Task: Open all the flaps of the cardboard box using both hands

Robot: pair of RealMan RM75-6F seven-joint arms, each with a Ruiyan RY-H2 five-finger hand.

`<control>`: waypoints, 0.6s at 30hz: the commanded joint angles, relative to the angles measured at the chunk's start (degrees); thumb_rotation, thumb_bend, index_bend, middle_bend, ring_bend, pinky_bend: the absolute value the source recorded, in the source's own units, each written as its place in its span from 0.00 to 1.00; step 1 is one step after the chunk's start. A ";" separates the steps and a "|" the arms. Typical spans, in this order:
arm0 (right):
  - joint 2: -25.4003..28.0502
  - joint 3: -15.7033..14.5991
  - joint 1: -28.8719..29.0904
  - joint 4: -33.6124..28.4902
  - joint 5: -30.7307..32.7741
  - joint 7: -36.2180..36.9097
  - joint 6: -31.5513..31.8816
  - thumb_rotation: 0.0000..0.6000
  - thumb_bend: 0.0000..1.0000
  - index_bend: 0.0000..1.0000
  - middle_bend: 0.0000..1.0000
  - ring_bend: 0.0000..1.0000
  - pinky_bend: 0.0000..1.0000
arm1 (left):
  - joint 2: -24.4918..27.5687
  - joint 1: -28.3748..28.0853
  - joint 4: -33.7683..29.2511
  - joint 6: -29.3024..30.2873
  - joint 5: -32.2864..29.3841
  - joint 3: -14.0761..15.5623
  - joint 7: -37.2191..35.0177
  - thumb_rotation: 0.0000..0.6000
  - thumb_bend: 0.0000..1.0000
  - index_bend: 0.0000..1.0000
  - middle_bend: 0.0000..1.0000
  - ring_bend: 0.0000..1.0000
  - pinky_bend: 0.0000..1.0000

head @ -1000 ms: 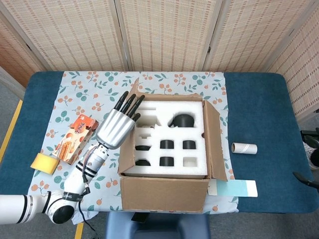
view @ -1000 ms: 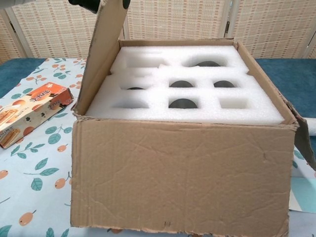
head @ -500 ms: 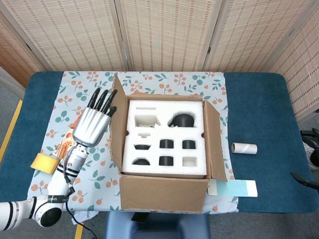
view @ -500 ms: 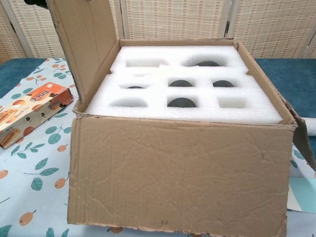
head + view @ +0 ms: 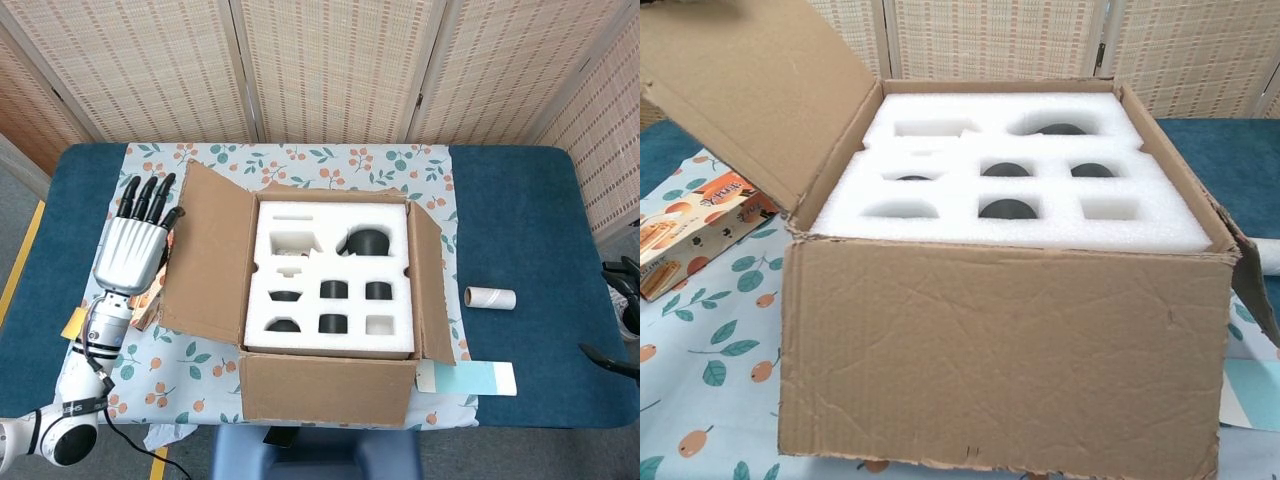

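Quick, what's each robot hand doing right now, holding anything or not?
Left robot hand: open, fingers straight and apart, beside the box's left flap, holding nothing.
Right robot hand: only dark tips show at the frame edge; cannot be told.

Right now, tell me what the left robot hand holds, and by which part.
Nothing. The left robot hand lies flat with fingers apart, against the outer edge of the box's left flap, pushing it outward rather than gripping it.

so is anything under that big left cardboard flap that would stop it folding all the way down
Likely no. The orange snack box lies on the floral tablecloth beneath the brown cardboard left flap, and the silver left hand sits beside the flap's outer edge. The flap would probably fold down beside that box, clear of it.
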 commanded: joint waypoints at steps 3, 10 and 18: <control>-0.14 0.01 0.31 -0.67 -0.22 -1.45 -0.28 1.00 0.21 0.11 0.00 0.00 0.00 | 1.63 3.74 -0.34 0.34 1.72 1.82 -3.74 1.00 1.00 0.32 0.00 0.00 0.00; -1.69 0.44 -0.36 -1.07 -0.14 -6.07 1.61 1.00 0.21 0.11 0.00 0.00 0.00 | 2.11 10.47 0.01 1.18 4.96 5.83 -11.13 1.00 1.00 0.14 0.00 0.00 0.00; -3.70 0.41 0.62 -2.02 -0.35 -13.82 -0.06 1.00 0.21 0.11 0.00 0.00 0.00 | 1.01 21.20 6.36 5.41 8.80 10.90 -24.45 1.00 0.82 0.02 0.00 0.00 0.00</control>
